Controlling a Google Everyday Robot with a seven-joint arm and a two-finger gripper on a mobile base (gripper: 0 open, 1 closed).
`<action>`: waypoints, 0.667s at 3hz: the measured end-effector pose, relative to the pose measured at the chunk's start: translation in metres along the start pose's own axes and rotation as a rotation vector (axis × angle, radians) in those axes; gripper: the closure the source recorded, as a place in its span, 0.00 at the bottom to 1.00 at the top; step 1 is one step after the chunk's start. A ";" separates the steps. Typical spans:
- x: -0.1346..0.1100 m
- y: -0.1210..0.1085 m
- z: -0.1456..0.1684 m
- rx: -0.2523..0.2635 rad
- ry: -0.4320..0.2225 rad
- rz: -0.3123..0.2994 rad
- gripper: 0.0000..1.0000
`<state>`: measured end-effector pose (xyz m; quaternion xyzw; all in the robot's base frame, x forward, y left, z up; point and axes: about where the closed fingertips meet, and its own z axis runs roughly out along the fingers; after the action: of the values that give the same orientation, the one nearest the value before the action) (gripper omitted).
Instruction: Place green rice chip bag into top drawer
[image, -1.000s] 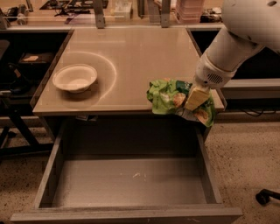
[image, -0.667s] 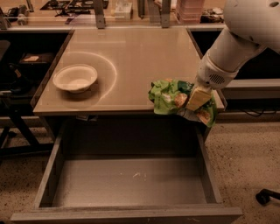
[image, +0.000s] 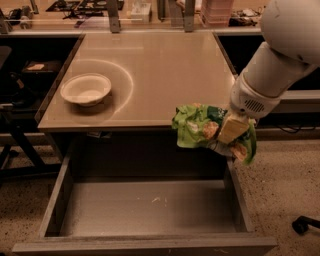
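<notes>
The step in hand is the carry. The gripper (image: 227, 137) hangs just off the front edge of the table (image: 165, 65), near its right-hand corner as seen, with the green rice chip bag (image: 192, 127) clamped in it. One tan finger lies pressed across the crumpled foil, and the bag is clear of the tabletop (so the grip is bearing its weight). Most of the bag bulges out to the view's left of the claw, and a smaller flap droops below it.

Below the claw, and mostly to its left in the view, the top drawer (image: 145, 207) stands pulled open, its grey floor bare but for some pale scuffs. The claw sits over the drawer's rear right corner, close to the side wall. The next move probably calls for bringing the bag leftward and forward over the open floor, lowering it below the table edge, then letting go. Released here, the bag might catch on the side wall.

Well off to the claw's left, a white bowl (image: 86, 89) sits on the smooth tan tabletop. Beyond the claw the table backs onto cluttered benches; beneath it to the right lies speckled floor.
</notes>
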<state>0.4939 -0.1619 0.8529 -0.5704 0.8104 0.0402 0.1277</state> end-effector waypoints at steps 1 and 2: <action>0.008 0.042 0.013 -0.046 0.041 -0.005 1.00; 0.005 0.081 0.031 -0.125 0.054 -0.048 1.00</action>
<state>0.4212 -0.1316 0.8148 -0.5972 0.7957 0.0720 0.0710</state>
